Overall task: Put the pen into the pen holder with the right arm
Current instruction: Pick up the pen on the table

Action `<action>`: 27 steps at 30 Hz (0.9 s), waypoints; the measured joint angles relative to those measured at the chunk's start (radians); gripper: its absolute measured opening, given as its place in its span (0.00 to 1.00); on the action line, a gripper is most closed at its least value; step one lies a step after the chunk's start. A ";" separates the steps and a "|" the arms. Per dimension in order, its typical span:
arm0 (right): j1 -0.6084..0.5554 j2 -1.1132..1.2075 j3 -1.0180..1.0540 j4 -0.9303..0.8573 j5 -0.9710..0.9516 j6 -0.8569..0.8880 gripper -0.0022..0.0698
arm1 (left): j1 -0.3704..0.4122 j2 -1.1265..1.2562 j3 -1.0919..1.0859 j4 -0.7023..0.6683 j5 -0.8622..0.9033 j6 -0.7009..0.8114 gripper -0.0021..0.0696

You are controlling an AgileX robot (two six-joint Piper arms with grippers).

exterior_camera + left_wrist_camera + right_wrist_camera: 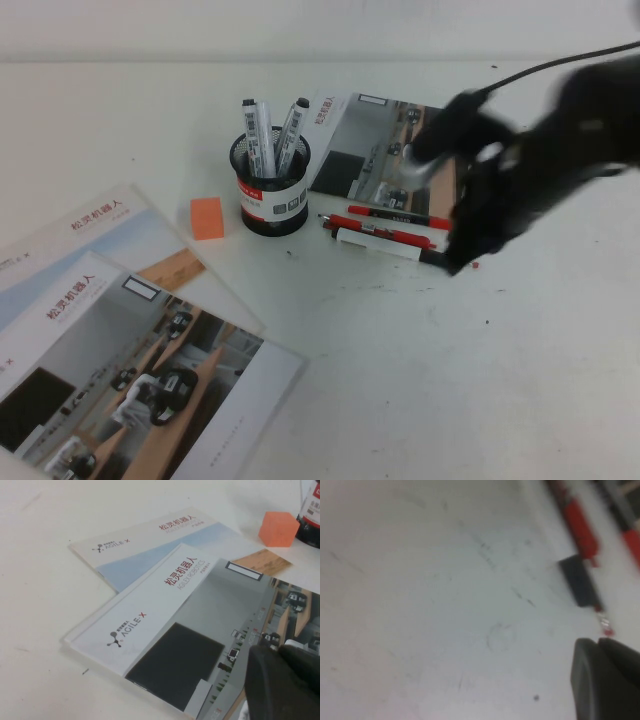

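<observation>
The pen (385, 246), a thick marker with a whitish barrel and a black cap, lies on the table right of the pen holder (272, 195), next to red pens (398, 216). The black mesh pen holder has three similar markers (258, 135) standing in it. My right gripper (452, 262) hovers blurred just past the pen's capped end, shut and empty. In the right wrist view its fingertips (597, 641) are a little short of the black cap (579, 582). My left gripper (277, 647) is shut and empty over the brochures; it is out of the high view.
An orange cube (208, 217) sits left of the holder and also shows in the left wrist view (278, 528). Brochures (110, 340) cover the front left of the table. Another brochure (385, 150) lies behind the pens. The right arm's cable (560, 62) trails at back right.
</observation>
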 joint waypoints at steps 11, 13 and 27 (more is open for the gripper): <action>0.094 0.583 -0.685 -0.139 0.354 0.088 0.08 | 0.000 0.000 0.000 -0.002 0.000 0.000 0.03; 0.097 0.611 -0.747 -0.103 0.349 0.061 0.13 | 0.000 0.000 0.000 -0.002 0.000 0.000 0.03; 0.062 0.620 -0.804 -0.026 0.331 -0.102 0.65 | 0.000 0.000 0.000 -0.040 0.000 0.000 0.03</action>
